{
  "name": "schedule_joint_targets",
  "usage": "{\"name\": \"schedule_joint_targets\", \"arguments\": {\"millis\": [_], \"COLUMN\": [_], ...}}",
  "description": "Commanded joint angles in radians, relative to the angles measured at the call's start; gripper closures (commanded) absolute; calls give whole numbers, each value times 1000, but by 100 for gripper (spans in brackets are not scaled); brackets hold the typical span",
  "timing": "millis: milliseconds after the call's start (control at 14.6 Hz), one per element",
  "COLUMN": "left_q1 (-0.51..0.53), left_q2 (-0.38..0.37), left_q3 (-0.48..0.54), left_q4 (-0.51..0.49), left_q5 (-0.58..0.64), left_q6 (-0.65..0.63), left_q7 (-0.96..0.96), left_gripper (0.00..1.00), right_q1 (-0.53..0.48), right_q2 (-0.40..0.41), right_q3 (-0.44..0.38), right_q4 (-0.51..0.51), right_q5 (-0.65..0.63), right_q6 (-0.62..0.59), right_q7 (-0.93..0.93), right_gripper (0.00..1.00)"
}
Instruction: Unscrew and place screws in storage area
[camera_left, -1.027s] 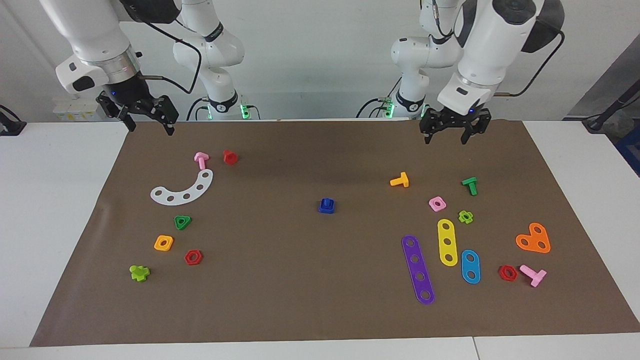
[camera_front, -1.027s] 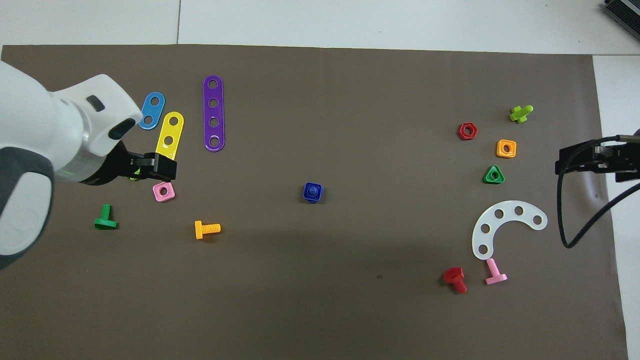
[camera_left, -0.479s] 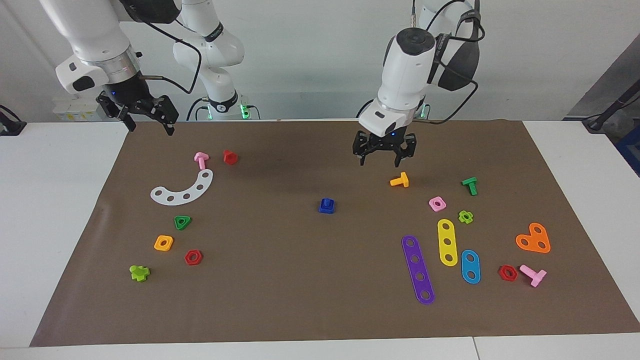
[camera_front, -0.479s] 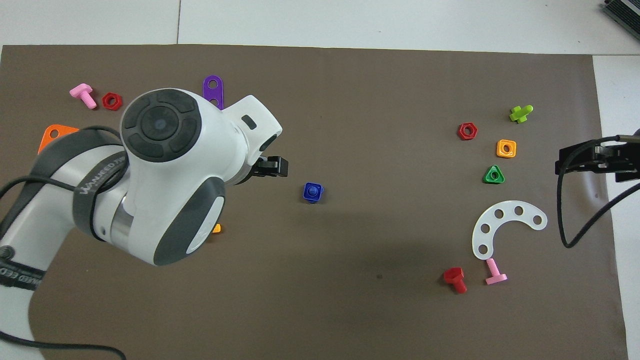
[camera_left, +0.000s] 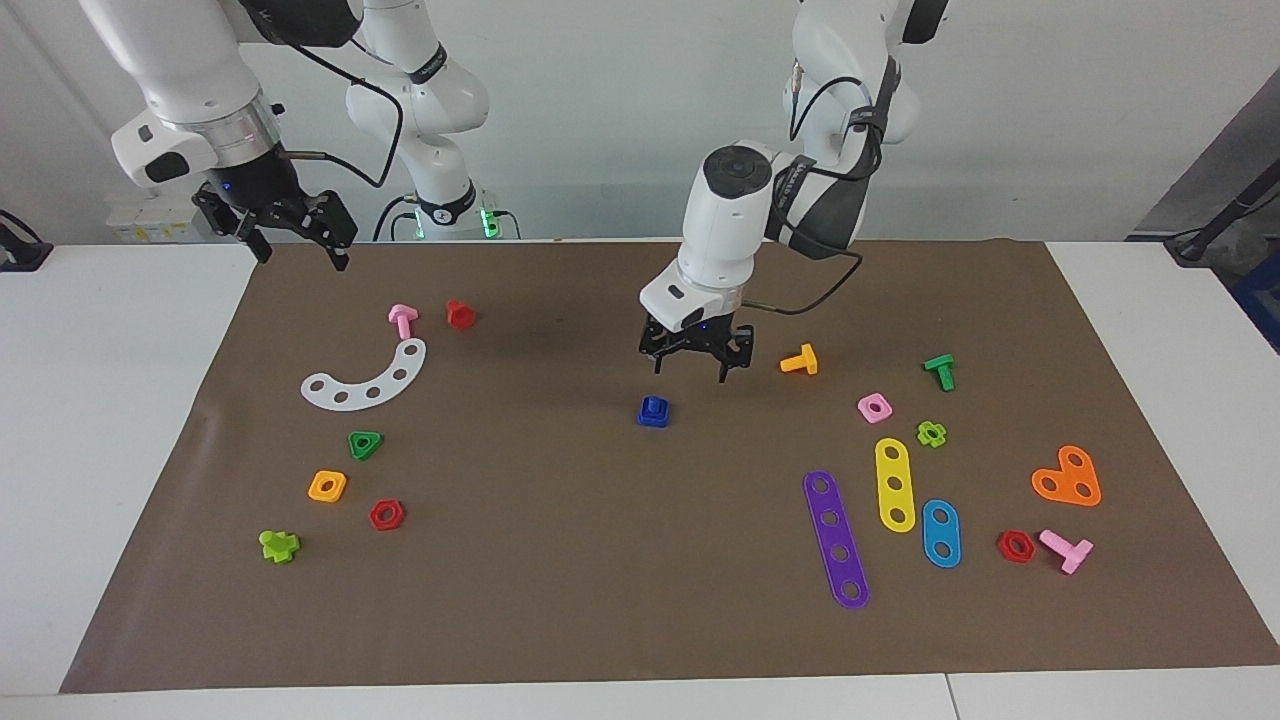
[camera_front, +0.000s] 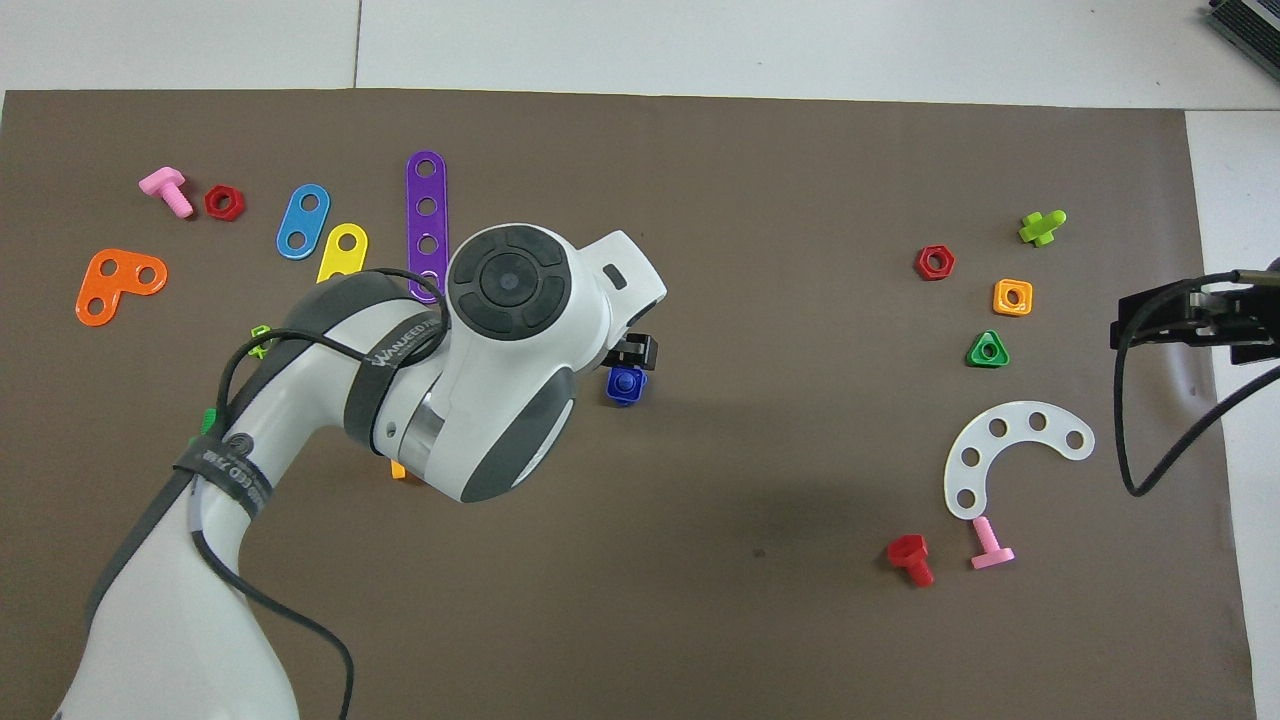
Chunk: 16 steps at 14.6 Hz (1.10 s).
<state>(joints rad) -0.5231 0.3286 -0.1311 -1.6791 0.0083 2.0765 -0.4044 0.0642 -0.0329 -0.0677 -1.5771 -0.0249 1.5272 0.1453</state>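
- Blue bolt-and-nut assembly (camera_left: 653, 411) sits mid-mat on the brown paper mat (camera_left: 560, 560), stem up, nut seated on it; nothing touches it. Standing apart from the other loose parts, it gives the fingers clearance all round.
- Left gripper (camera_left: 695, 364) hangs in the air with fingers spread and empty, pointing down. The assembly lies just below the fingertips and a little toward the right arm's end, so it isn't between them yet. Open stance reads as a pre-grasp, sized to straddle the square nut.
- Overhead view: left wrist covers part of the assembly (camera_front: 625, 384); that's overlap from height, not contact.
- Right gripper (camera_left: 290, 232) waits over the mat edge at its own end, fingers apart, holding nothing. My guess: it's kept free to take the other half when twisting starts.
- Orange bolt (camera_left: 800, 360) lies on its side, near the left fingers, toward the left arm's end; close enough to watch during descent.
- Unscrewing not begun; both storage stretches hold only other parts.
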Motion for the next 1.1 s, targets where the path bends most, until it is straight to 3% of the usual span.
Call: {"name": "schedule_joint_targets", "arguments": {"millis": [0, 548, 1027], "left_q1": [-44, -63, -77], "left_q2": [82, 139, 135], "left_q3": [21, 16, 16], "left_q4": [65, -5, -63], "left_q5": [30, 53, 55], "left_q6": [17, 149, 178], "left_q7": [-16, -5, 1], "left_gripper": [0, 0, 0], "right_q1": [-4, -4, -4], "right_q2": [-19, -19, -19], "right_q3": [3, 3, 5], "right_q4": [-17, -17, -17], "right_q5": [2, 2, 2], "right_q6": [-2, -2, -2], "right_q7": [-13, -13, -13], "right_gripper": [0, 0, 0]}}
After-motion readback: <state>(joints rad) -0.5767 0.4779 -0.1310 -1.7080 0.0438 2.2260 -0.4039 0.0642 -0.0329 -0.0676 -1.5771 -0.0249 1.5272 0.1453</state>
